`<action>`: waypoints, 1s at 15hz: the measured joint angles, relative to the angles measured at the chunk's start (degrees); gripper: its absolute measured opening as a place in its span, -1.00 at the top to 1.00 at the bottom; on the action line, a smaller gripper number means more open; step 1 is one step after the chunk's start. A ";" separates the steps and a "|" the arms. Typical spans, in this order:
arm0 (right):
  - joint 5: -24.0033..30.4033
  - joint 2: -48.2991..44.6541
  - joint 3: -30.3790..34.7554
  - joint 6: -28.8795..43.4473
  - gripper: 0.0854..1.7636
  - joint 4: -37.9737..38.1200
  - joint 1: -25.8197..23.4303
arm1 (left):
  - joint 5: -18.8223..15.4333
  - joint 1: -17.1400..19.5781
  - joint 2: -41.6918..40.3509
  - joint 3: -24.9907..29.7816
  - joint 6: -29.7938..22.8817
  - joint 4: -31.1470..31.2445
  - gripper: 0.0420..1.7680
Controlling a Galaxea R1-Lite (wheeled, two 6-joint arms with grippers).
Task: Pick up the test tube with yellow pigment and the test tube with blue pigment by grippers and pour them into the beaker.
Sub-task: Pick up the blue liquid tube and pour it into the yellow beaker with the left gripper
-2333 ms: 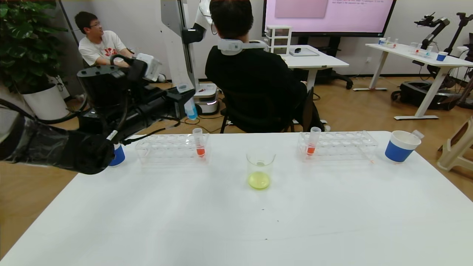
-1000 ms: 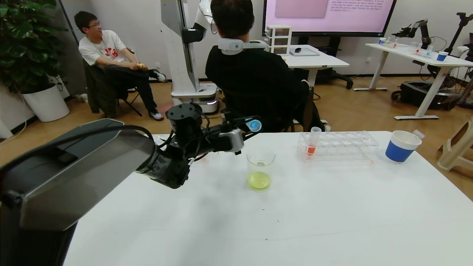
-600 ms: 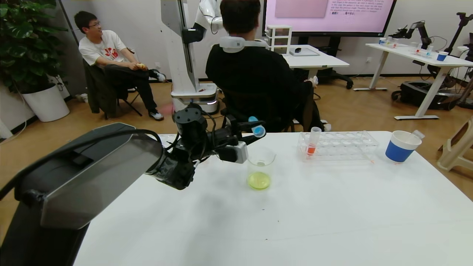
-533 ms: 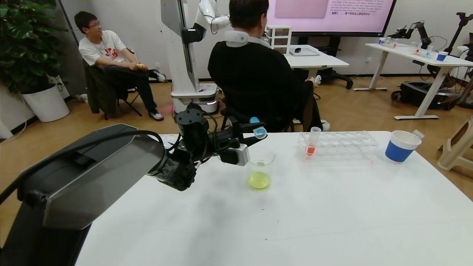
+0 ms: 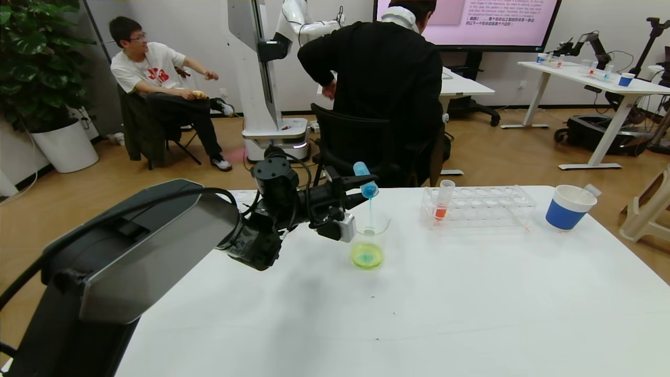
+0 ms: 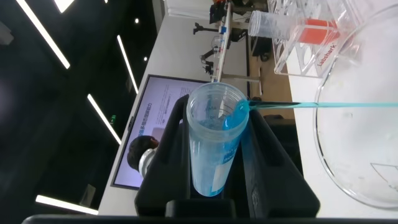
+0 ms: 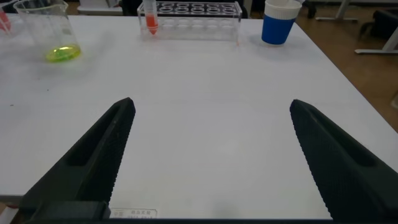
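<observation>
My left gripper (image 5: pixel 357 189) is shut on the test tube with blue pigment (image 5: pixel 365 179) and holds it tipped, mouth down, just above the beaker (image 5: pixel 369 238). A thin blue stream (image 5: pixel 370 212) falls into the beaker's yellow-green liquid, which shows a blue swirl. In the left wrist view the tube (image 6: pixel 214 146) sits between the black fingers (image 6: pixel 264 155), with the stream (image 6: pixel 323 104) crossing to the beaker rim (image 6: pixel 333 158). No tube with yellow-green liquid shows. My right gripper (image 7: pixel 211 104) is open and empty over the bare near table; it is out of the head view.
A clear rack (image 5: pixel 487 205) at the back right holds an orange-red tube (image 5: pixel 443 201). A blue-and-white paper cup (image 5: pixel 568 208) stands at the far right. My left arm hides most of the left rack (image 5: pixel 241 196). A black chair (image 5: pixel 356 149) stands behind the table.
My left arm carried the blue tube from the left rack over to the beaker and tipped it; blue liquid now streams out. The person in black has stood up.
</observation>
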 joint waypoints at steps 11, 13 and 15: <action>-0.02 0.00 0.00 0.02 -0.97 0.00 0.00 | 0.99 0.29 0.45 0.16 11.36 -0.63 0.47; -0.02 0.00 0.00 0.02 -0.97 0.00 0.00 | 0.94 0.61 0.45 0.41 14.45 -0.66 0.47; 0.00 0.00 0.00 0.02 -0.97 0.00 0.00 | 0.88 0.72 0.45 0.49 17.24 -0.68 0.47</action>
